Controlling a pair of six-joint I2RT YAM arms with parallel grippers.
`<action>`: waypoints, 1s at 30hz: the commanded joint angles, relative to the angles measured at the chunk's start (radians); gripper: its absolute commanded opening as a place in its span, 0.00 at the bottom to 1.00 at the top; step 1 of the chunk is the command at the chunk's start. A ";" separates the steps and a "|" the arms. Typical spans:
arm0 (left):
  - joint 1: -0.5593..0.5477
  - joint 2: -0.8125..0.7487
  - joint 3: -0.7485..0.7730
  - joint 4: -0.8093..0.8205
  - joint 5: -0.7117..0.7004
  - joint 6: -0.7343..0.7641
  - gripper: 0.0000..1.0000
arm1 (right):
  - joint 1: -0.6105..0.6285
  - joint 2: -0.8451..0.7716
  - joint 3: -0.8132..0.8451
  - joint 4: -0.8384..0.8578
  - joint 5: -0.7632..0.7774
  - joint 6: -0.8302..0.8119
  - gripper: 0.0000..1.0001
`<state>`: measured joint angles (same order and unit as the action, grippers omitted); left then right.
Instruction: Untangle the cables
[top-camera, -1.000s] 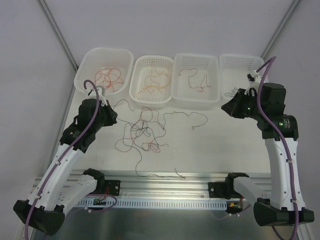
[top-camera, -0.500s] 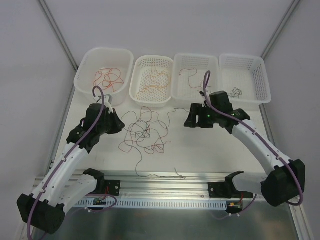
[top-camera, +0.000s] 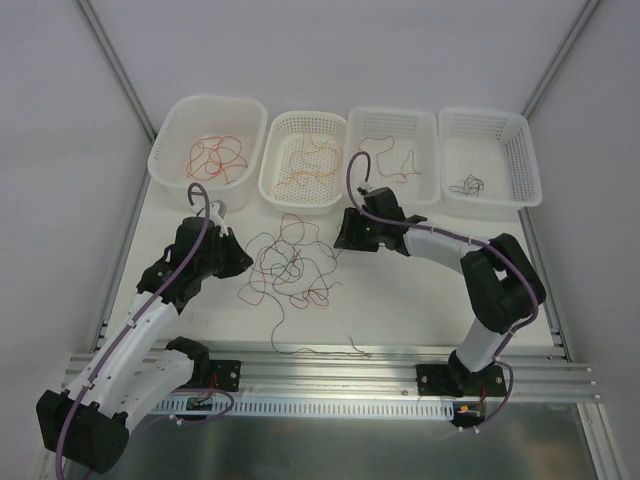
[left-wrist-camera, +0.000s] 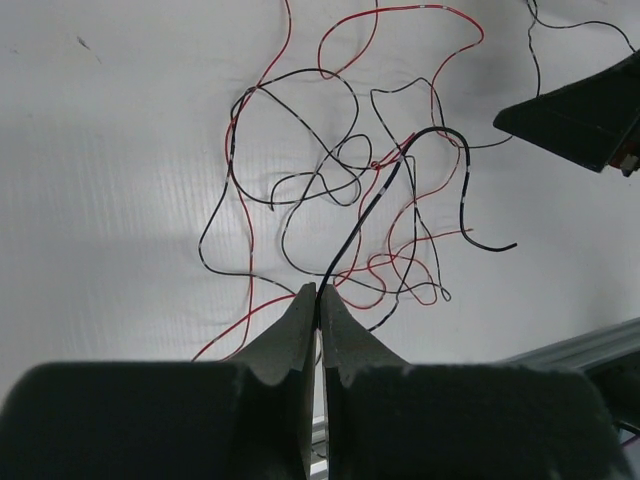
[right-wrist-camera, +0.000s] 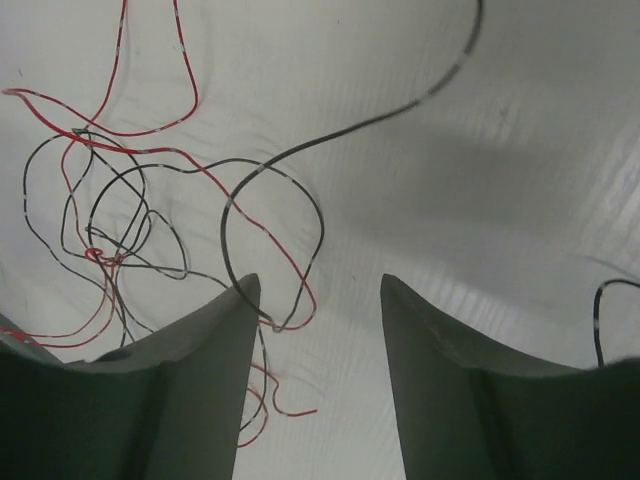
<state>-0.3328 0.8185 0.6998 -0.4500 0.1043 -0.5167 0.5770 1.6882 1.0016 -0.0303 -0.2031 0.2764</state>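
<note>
Cables (top-camera: 292, 268) lie in a loose, roundish tangle at mid-frame of the overhead view, with one stray strand (top-camera: 320, 349) trailing toward the lower edge. The left gripper (left-wrist-camera: 316, 296) sits at the tangle's left rim, jaws pinched together on a black strand (left-wrist-camera: 365, 218) that runs up and rightward into the knot. The right gripper (right-wrist-camera: 315, 285) hangs over the upper-right rim, jaws well apart, holding nothing. A black loop (right-wrist-camera: 226, 215) lies just left of its gap. Beyond, four baskets (top-camera: 300, 203) line the top.
</note>
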 joint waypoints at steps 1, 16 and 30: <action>0.001 -0.016 -0.014 0.036 0.029 -0.023 0.00 | 0.015 0.040 0.061 0.113 0.039 0.037 0.53; -0.002 -0.009 0.015 0.040 0.121 0.006 0.70 | 0.018 -0.340 0.406 -0.608 0.305 -0.269 0.01; -0.321 0.194 0.279 0.190 0.077 0.142 0.99 | 0.103 -0.496 0.626 -0.758 0.263 -0.332 0.01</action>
<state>-0.6250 0.9894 0.9279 -0.3565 0.2016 -0.4488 0.6720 1.2320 1.5959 -0.7494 0.0635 -0.0326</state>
